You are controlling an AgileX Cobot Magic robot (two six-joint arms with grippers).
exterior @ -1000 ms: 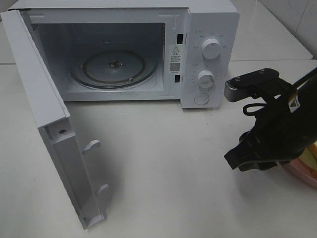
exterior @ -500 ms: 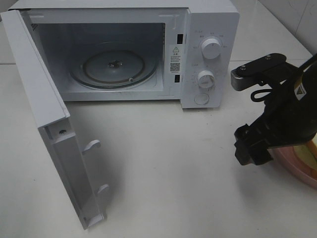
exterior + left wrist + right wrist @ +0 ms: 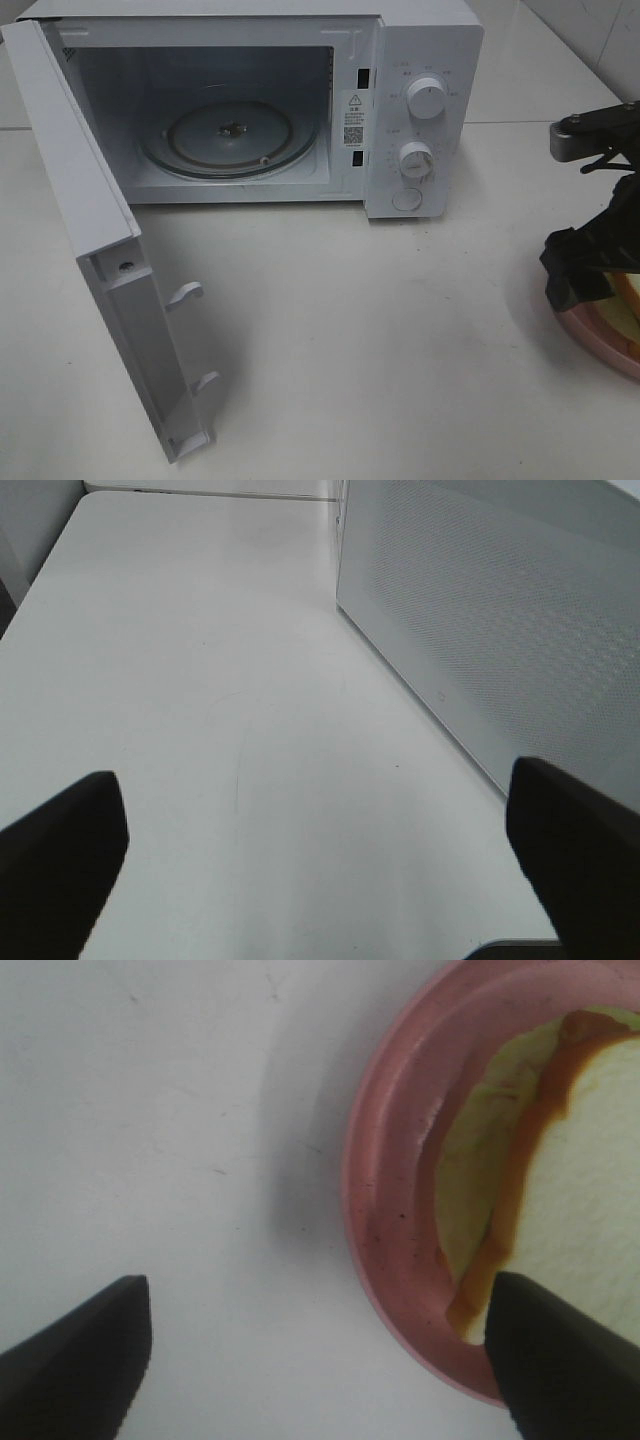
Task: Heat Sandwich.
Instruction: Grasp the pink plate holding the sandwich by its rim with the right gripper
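Note:
The sandwich [image 3: 585, 1150], white bread with a tan crust, lies on a round pink plate [image 3: 385, 1210]. In the high view both sit at the right edge, the sandwich [image 3: 630, 290] largely hidden by my right arm above the plate [image 3: 600, 335]. My right gripper [image 3: 320, 1360] is open over the plate's near rim, one finger above bare table, the other finger [image 3: 565, 1360] above the sandwich's edge; it holds nothing. The high view shows that gripper [image 3: 580, 270] low over the plate. My left gripper [image 3: 320, 865] is open and empty above the table, beside the microwave's open door.
The white microwave [image 3: 425, 110] stands at the back with its door [image 3: 110, 280] swung wide toward the front left. Inside it lies the glass turntable [image 3: 228, 135]. Two knobs [image 3: 427, 98] and a button sit on its right-hand panel. White tabletop [image 3: 370, 340] stretches between microwave and plate.
My right arm has moved to the right and slightly back, from the table's middle right to over the plate's edge. The microwave and my left arm are unchanged.

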